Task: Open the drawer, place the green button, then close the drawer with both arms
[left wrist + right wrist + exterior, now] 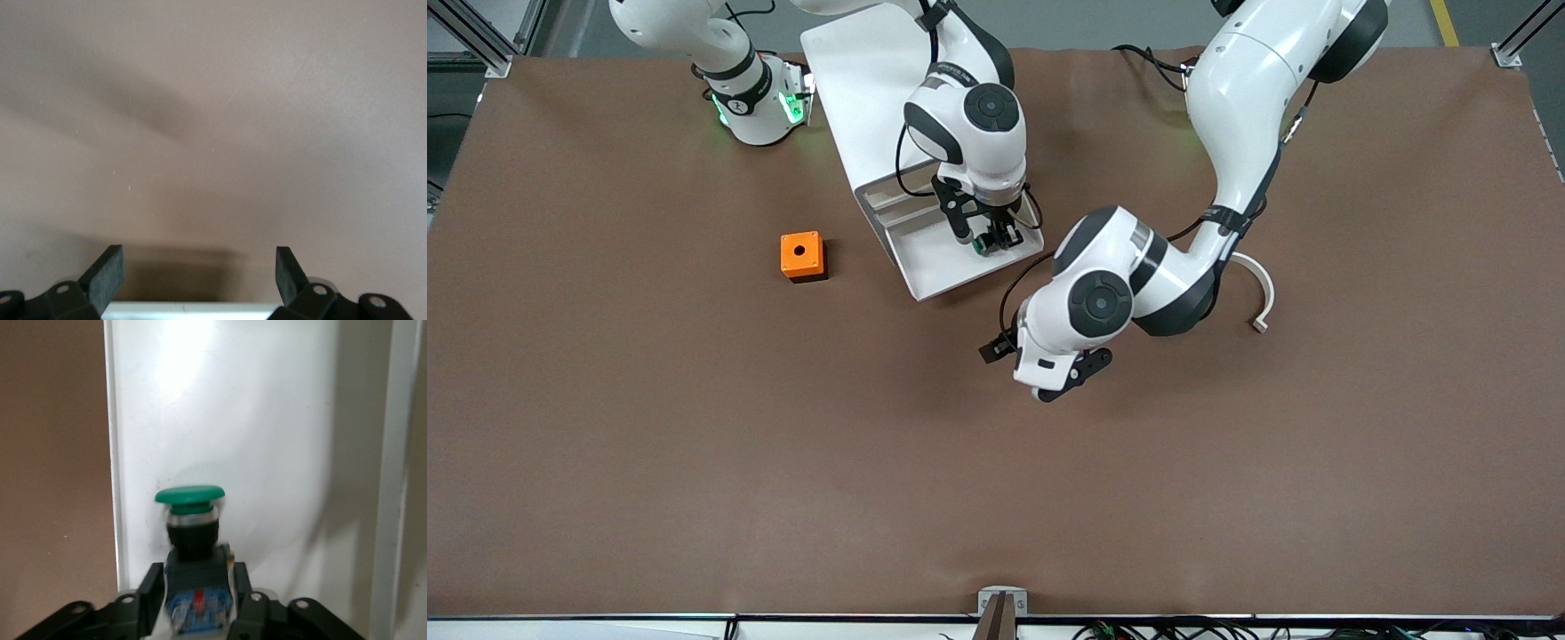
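Button over the open drawer, right gripper at the point of release.

The right gripper [996, 238] hangs inside the pulled-out white drawer [951, 276], its fingers [152, 590] flanking the blue-and-black body of the green-capped button [191, 520]; the grip looks to be loosening, and I cannot tell whether the body is clamped or already free. The button's long axis runs out from the fingertips along the drawer floor, cap leading, close to one side wall. It sits directly below the gripper, so letting go needs only a straight lift. The left gripper [1063, 378] waits, fingers [107, 273] spread wide and empty, well above the brown table [694, 444] just in front of the drawer's front panel; it is the arm better placed to push the drawer shut. An orange box [801, 255] stands apart, toward the right arm's end.
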